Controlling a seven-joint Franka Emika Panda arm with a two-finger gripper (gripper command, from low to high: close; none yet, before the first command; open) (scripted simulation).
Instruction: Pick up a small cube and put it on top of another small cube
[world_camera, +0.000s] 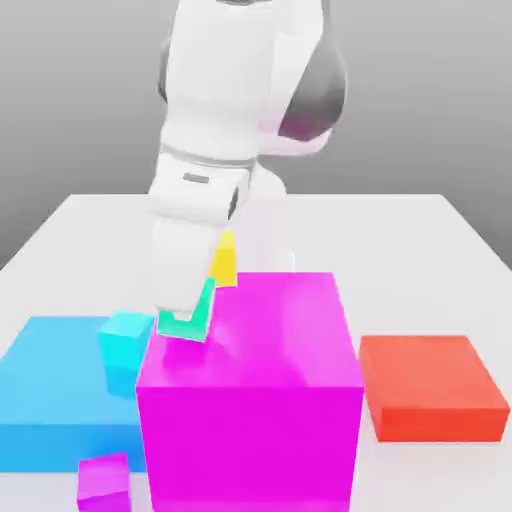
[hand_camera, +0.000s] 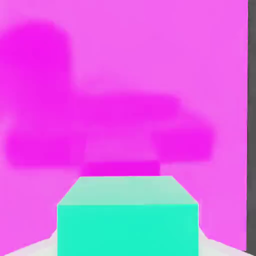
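Exterior view: gripper (world_camera: 184, 314) pinching the small teal-green cube (world_camera: 202, 318) between its fingers, over the big magenta block (world_camera: 252, 330); nearby, toward the exterior view's left, a cyan cube (world_camera: 127, 340) on a blue slab (world_camera: 50, 380).

A plain grey backdrop (world_camera: 420, 90) — palest towards 12 o'clock — meets a whitish tabletop (world_camera: 385, 260), its far corners at 10 and 2 o'clock in the exterior view — evenly lit.
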